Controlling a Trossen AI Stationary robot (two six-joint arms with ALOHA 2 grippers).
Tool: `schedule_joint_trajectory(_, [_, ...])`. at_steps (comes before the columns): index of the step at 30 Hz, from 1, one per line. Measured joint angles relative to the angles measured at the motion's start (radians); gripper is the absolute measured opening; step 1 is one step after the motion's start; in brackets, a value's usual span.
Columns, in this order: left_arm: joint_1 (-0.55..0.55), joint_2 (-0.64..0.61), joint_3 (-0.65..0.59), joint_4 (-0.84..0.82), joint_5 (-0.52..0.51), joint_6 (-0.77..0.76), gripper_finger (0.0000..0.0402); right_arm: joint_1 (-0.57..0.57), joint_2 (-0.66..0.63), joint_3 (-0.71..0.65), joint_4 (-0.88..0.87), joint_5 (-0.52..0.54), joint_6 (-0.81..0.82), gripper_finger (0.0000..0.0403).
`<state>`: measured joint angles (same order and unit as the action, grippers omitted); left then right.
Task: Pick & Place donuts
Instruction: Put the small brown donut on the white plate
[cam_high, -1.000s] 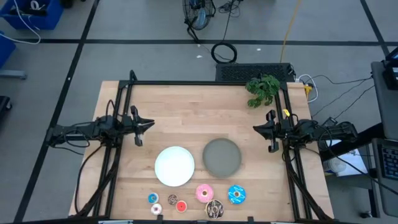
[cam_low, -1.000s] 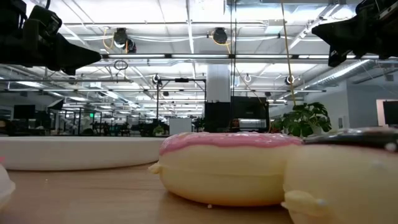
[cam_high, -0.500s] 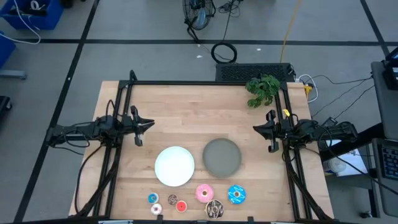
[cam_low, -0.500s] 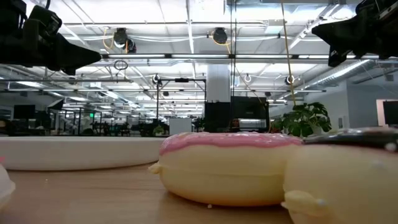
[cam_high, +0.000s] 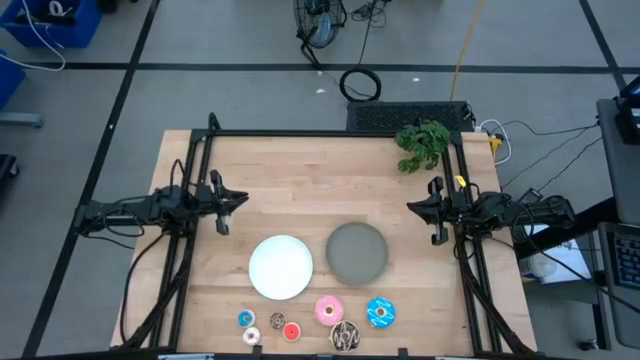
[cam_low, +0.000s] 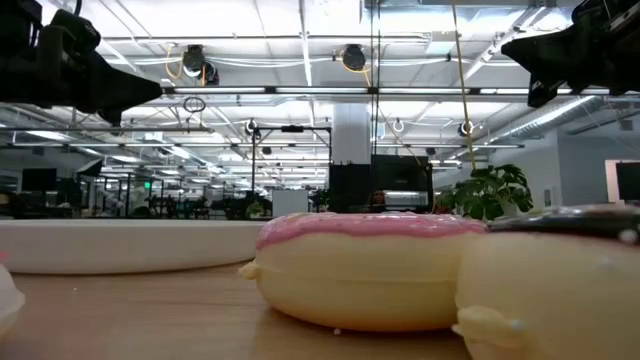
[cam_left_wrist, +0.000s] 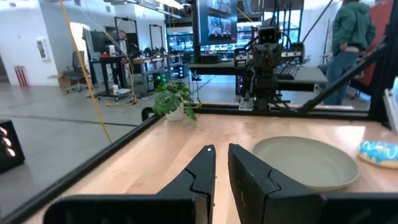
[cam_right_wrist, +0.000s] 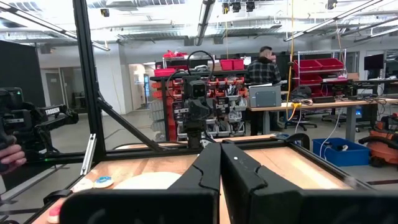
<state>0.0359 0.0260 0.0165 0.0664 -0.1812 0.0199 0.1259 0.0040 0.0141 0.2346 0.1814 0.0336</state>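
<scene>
Wooden worktop (cam_high: 300, 190) carries seven donuts (cam_high: 329, 311) along its near edge; left claw (cam_high: 228, 203) and right claw (cam_high: 424, 209) hover at opposite side edges, the left's fingers slightly apart, the right's together.

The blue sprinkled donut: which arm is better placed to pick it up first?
Probably the right. The blue sprinkled donut lies toward the right gripper; the left gripper waits across the white plate.
</scene>
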Motion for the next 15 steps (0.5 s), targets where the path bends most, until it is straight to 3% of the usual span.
schedule_joint_trajectory(15, [0.0,0.0,0.0,0.028,-0.003,0.014,0.0051,0.0,0.0,0.0,0.0,0.0,0.0,0.0])
